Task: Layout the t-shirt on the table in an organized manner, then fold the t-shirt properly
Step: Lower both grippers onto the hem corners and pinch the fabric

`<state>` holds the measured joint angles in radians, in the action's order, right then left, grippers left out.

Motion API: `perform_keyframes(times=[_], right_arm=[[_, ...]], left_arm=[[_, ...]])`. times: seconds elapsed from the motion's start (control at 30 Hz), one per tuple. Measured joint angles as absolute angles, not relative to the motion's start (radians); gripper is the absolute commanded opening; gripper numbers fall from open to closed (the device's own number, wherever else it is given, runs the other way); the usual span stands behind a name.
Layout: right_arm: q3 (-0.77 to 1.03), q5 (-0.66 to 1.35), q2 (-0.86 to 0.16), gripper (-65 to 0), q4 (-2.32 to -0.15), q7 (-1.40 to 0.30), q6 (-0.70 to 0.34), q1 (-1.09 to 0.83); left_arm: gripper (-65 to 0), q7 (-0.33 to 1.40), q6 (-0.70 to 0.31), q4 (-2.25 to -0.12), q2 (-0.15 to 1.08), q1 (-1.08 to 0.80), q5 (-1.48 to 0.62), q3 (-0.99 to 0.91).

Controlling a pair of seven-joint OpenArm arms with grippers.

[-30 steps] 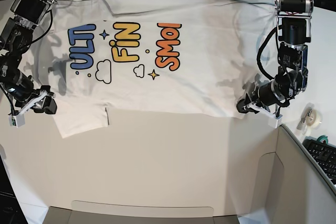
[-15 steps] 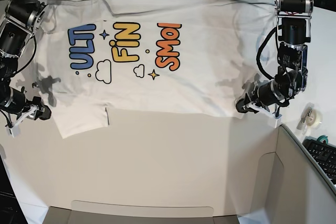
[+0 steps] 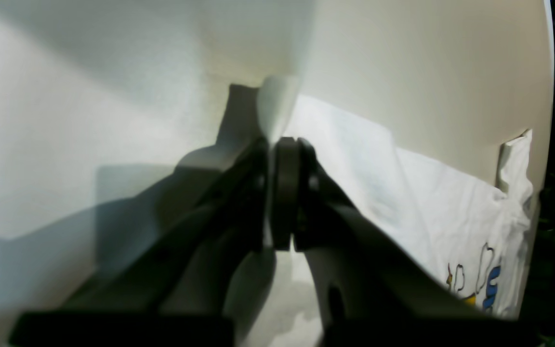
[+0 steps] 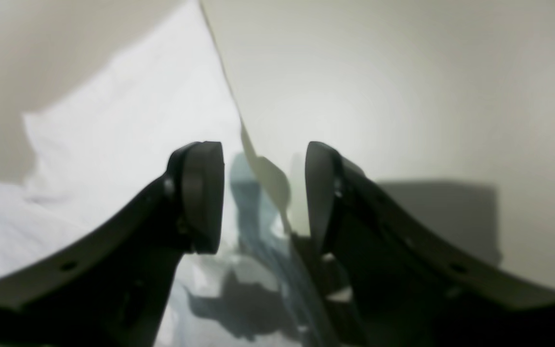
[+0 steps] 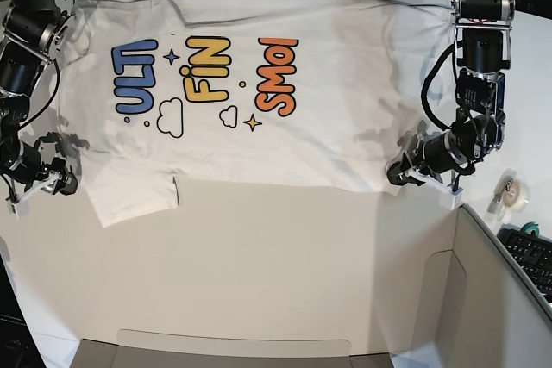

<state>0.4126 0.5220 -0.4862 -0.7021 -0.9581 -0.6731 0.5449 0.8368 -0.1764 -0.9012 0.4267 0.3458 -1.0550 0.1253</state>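
Since the earlier base frames, only the right gripper (image 5: 53, 182) has shifted: it has drawn back off the shirt (image 5: 285, 140) toward the table's (image 5: 259, 265) outer side, past the sleeve, while the left gripper (image 5: 398, 174) has not budged from the hem corner.

Spread print-up, the shirt lies on the far half of the table, its long axis running across the base view, collar end at that view's left and hem at its right. Its near edge looks straight from the sleeve to the hem corner.

At the hem corner the left gripper is clamped tight on a pinch of cloth; its wrist view shows fabric nipped between the closed jaws. Beside the sleeve edge, the right gripper stands with jaws spread and nothing between them; its wrist view shows the shirt's edge running just ahead.

Any fold likely needs both near corners held, so the coming move probably turns on the right gripper: the sleeve lies just inward of it, toward the shirt's middle.
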Motion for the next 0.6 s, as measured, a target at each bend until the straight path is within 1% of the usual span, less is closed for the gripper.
perform_keyframes(times=[0.03, 0.27, 0.53, 0.57, 0.6], right_arm=[[0.414, 0.533, -0.478, -39.2, -0.69, -0.937, -0.674, 0.54], [0.414, 0.549, -0.428, -39.2, -0.689, -0.937, -0.675, 0.543], [0.414, 0.553, -0.396, -39.4, -0.69, -0.928, -0.675, 0.544], [0.414, 0.555, -0.392, -39.9, -0.69, -0.926, -0.675, 0.544], [0.414, 0.556, -0.389, -43.0, -0.69, -0.926, -0.675, 0.545]], left_arm=[[-64.9, 0.838, -0.176, -0.901, 0.427, 0.345, -1.055, 0.125], [-64.9, 0.838, -0.176, -0.901, 0.427, 0.344, -1.058, 0.125], [-64.9, 0.837, -0.176, -0.901, 0.427, 0.344, -1.058, 0.125], [-64.9, 0.837, -0.176, -0.901, 0.427, 0.344, -1.058, 0.125], [-64.9, 0.838, -0.177, -0.901, 0.427, 0.344, -1.058, 0.125]])
